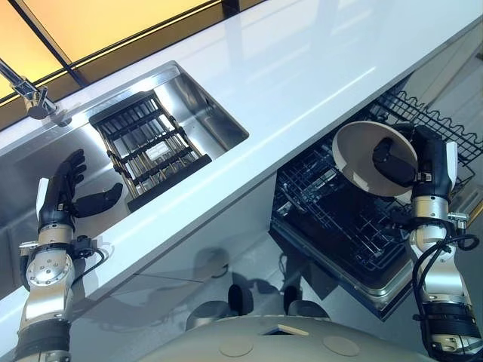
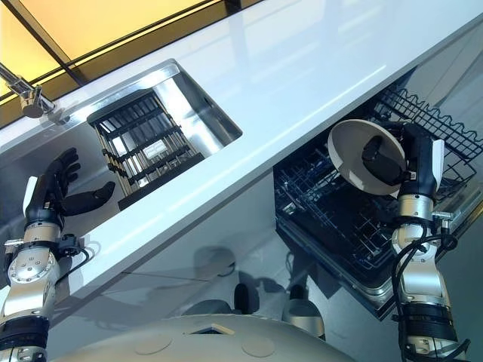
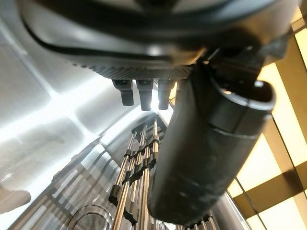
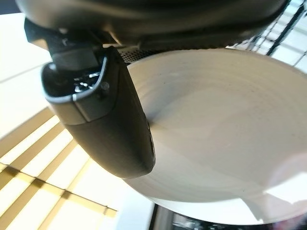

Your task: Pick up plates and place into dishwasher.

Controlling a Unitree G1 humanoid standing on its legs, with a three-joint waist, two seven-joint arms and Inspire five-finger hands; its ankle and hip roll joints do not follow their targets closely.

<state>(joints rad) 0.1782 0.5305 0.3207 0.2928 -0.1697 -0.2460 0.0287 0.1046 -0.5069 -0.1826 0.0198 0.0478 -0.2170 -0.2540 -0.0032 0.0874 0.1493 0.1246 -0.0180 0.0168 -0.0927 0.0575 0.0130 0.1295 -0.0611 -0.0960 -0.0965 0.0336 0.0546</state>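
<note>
A cream plate (image 1: 361,154) hangs tilted above the open dishwasher's lower rack (image 1: 339,226). My right hand (image 1: 423,162) is shut on its rim, the thumb (image 4: 110,120) pressed across the plate's face (image 4: 220,129). My left hand (image 1: 64,192) hovers over the steel sink (image 1: 204,94), fingers straight and thumb (image 3: 206,143) spread, holding nothing. It is beside the black dish rack (image 1: 147,147) that sits in the sink.
A white counter (image 1: 302,68) runs between the sink and the dishwasher. The upper wire basket (image 1: 445,124) juts out behind the plate. A tap (image 1: 26,94) stands at the sink's far left.
</note>
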